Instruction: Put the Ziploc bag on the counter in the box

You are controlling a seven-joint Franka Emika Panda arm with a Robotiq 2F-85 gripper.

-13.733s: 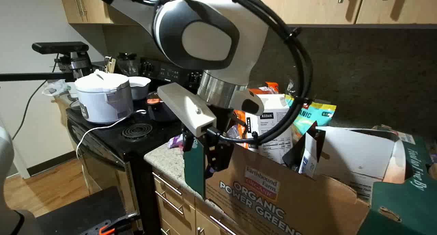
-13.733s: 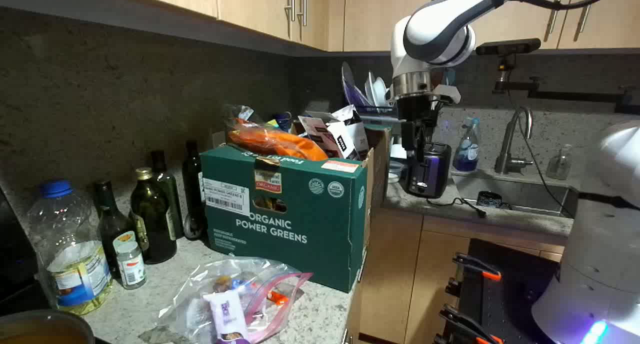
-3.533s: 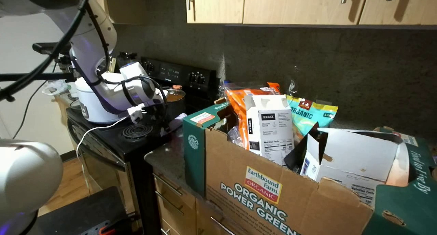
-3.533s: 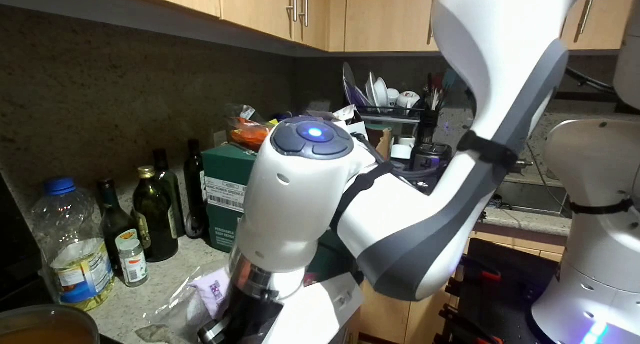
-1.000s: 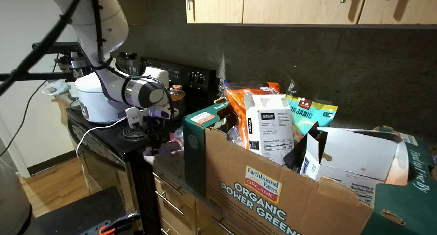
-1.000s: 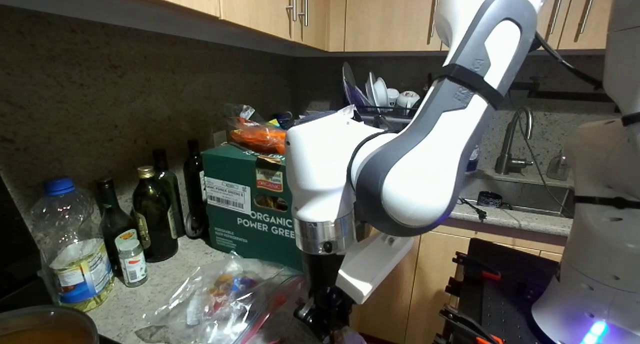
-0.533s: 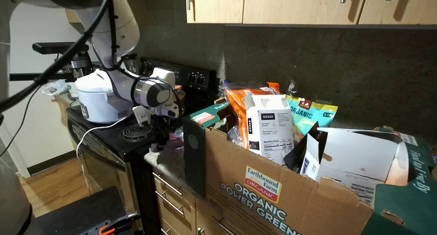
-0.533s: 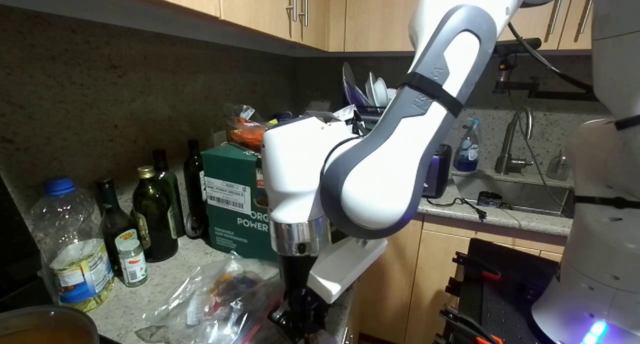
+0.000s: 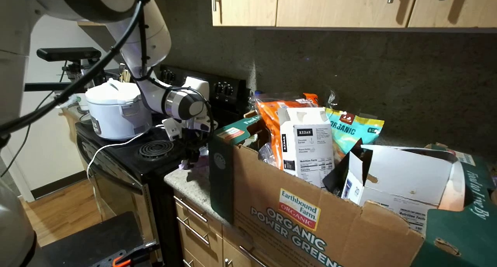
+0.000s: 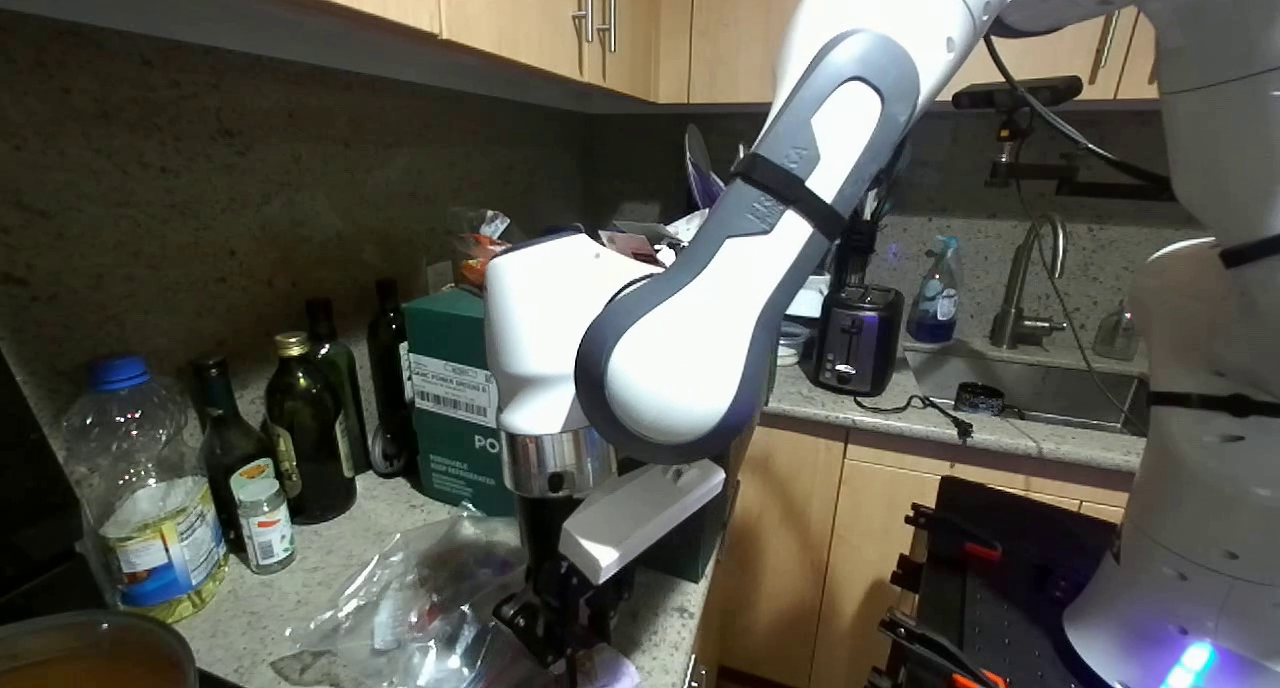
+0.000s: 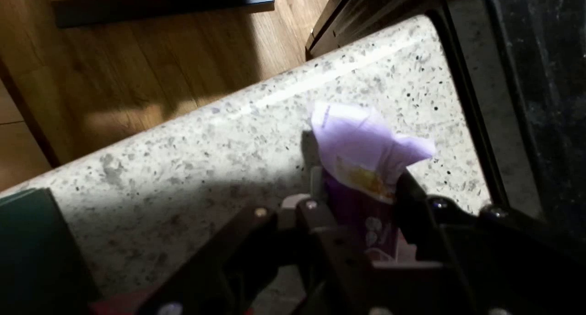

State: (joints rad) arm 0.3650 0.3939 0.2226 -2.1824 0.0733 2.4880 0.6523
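Arm and gripper are moving inward from the front edge of the counter, compared with a second ago. The fingers are standing partly apart, pinching a purple packet. Ziploc bag is lying on the counter, just beside the box.

Barred to one side of the claw by the box; open above protruding white carton and packets.
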